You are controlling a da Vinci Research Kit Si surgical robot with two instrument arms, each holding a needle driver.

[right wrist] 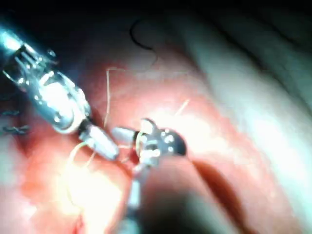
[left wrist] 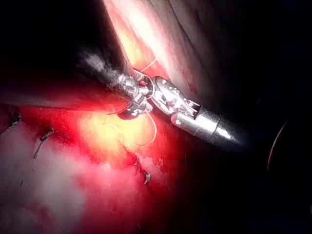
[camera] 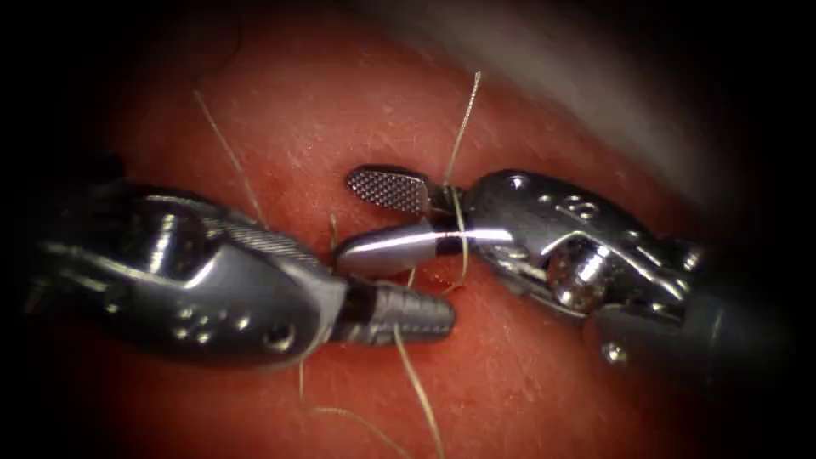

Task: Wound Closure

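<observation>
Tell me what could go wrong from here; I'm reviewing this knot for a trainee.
1. The thread is wrapped around the right pincer, whose jaws stand open; a loop could slip off the tips.
2. The left pincer is shut on the thread right beside the right one, so the tools may collide.
3. Both tips sit close over the tissue at the cut; a hard pull might tear the edge.

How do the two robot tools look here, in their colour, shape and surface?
Both are shiny silver metal. The right claw has two rounded jaws, one with a cross-hatched face, on a wrist with round pins and holes. The left claw has ridged jaws on a smooth, bulbous wrist. Both shafts look dark.
</observation>
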